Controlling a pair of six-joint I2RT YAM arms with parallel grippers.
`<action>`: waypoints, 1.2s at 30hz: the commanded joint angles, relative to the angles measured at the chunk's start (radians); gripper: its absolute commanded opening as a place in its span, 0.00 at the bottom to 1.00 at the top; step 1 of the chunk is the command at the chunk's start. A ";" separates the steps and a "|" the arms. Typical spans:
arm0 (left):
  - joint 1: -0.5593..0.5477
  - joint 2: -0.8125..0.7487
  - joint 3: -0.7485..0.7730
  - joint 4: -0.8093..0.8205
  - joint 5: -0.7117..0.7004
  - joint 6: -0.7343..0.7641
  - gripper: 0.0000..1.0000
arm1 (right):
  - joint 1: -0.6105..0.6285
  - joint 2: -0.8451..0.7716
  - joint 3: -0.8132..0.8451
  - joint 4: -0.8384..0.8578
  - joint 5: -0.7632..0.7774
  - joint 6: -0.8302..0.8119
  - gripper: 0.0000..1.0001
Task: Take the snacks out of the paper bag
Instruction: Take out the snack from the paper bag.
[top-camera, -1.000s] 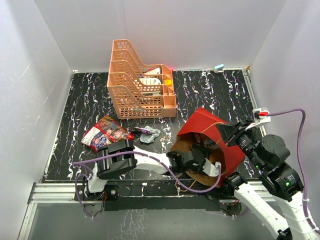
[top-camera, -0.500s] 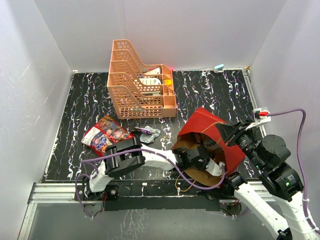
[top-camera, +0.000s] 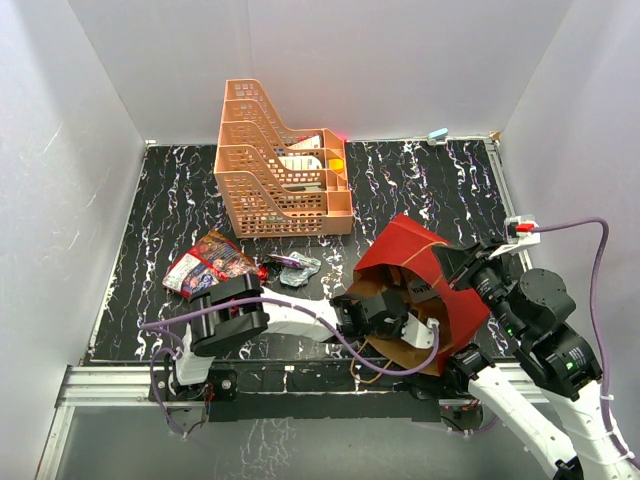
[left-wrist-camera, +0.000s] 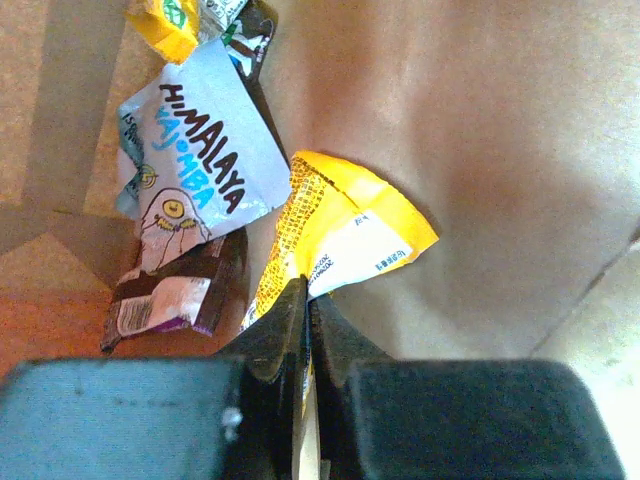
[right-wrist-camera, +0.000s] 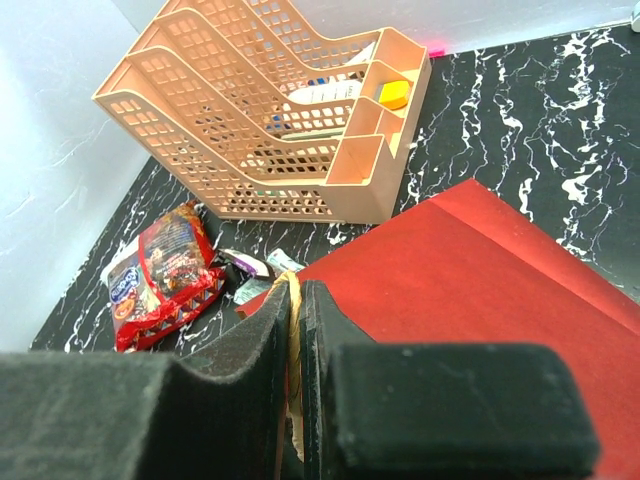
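A black table with white marble lines (top-camera: 420, 190) fills the middle of the top view. In the upper middle of that view stands an orange plastic tray rack full of little holes (top-camera: 265, 190), with a few small things on its shelves.

The tall paper bag, dark red outside and brown inside (top-camera: 410, 250), lies tipped over in the lower right of the top view. Its open mouth faces the lower left. In the right wrist view its red side (right-wrist-camera: 480, 270) fills the lower right.

The right pincer (right-wrist-camera: 295, 300) is squeezed tight on the twisted cord handle of the paper bag. The thin tan cord of the bag sits between its two black fingers.

The left arm reaches across the bottom of the top view, and the left pincer (top-camera: 385, 305) is inside the mouth of the bag. In the left wrist view the left pincer (left-wrist-camera: 305, 300) is pinched tight on the lower edge of a shiny yellow packet (left-wrist-camera: 340, 235). This packet lies on the brown paper in the middle of that view.

A big red packet with a blue oval mark (top-camera: 205, 265) lies on the table in the left middle of the top view, outside the bag. Just to its right lie two small wrappers, one purple and one silver (top-camera: 293, 265).

More snacks are inside the bag. At the upper left of the left wrist view is a pale blue packet with black letters (left-wrist-camera: 200, 150), touching the yellow packet. Below it lies a small brown packet (left-wrist-camera: 175, 300). A tiny yellow wrapper (left-wrist-camera: 165, 20) peeks in at the top left corner.
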 joint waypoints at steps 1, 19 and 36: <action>-0.016 -0.126 -0.034 -0.023 -0.025 -0.064 0.00 | 0.004 -0.027 -0.008 0.070 0.047 -0.003 0.10; -0.066 -0.787 -0.316 -0.217 -0.037 -0.632 0.00 | 0.002 -0.075 -0.066 0.059 0.110 -0.012 0.09; 0.399 -0.950 -0.383 -0.614 -0.444 -1.367 0.00 | 0.002 -0.095 -0.089 0.068 0.102 -0.018 0.09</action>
